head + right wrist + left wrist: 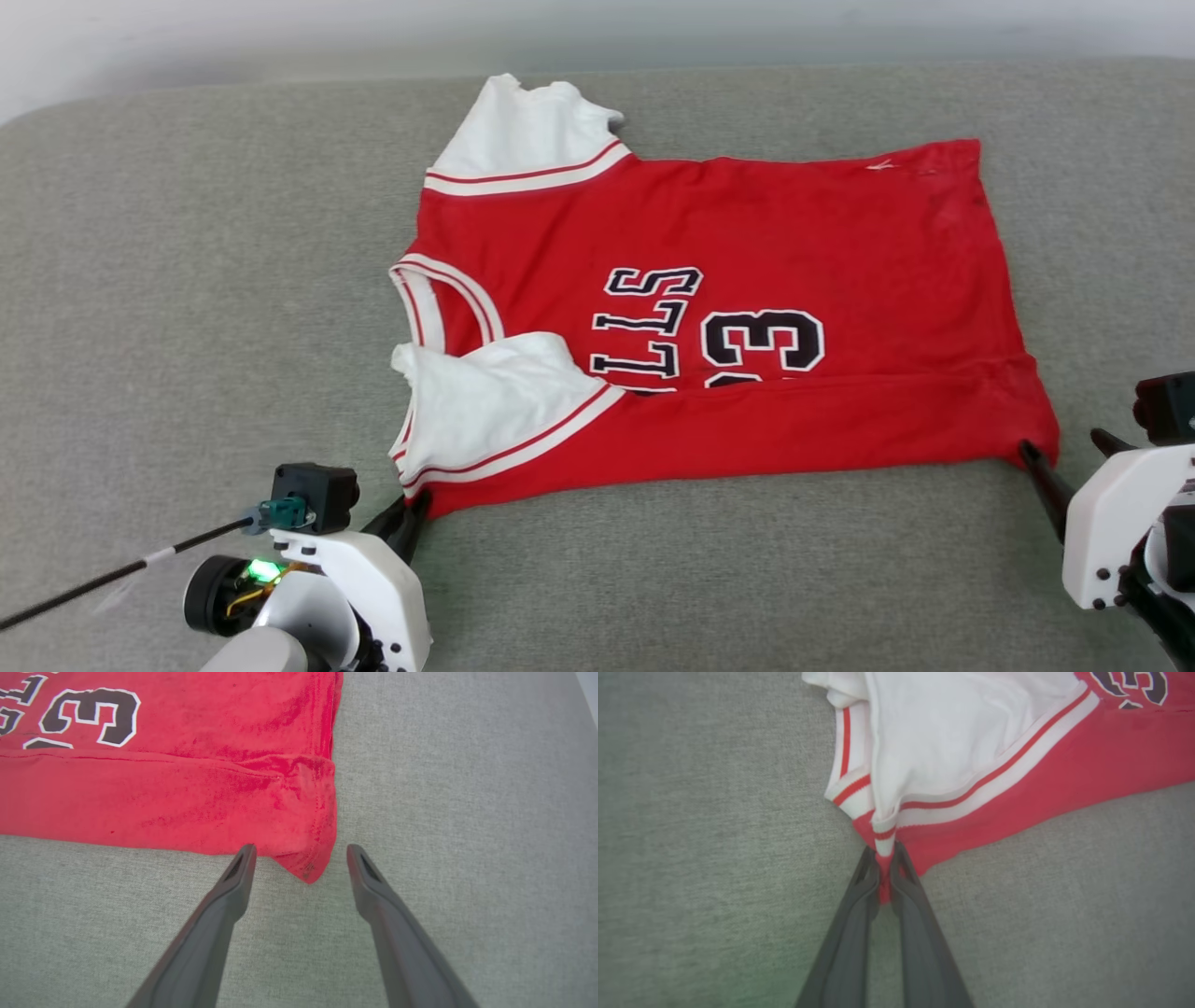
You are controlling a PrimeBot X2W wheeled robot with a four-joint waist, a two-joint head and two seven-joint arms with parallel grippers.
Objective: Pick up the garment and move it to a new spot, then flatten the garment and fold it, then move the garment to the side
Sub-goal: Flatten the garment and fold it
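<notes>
Head view: left jaws on garment

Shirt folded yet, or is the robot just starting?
Partly. The shirt lies flat on the grey surface, its near edge already folded over the lettering. Now the left gripper is shut on the sleeve-end corner; the right gripper is open around the hem corner. More folding and moving it aside remain.

Can't read full lettering on jersey: covered at the start by white sleeve just beyond left gripper, along the bottom by folded red flap. Also losing right gripper's body to head view's edge.
</notes>
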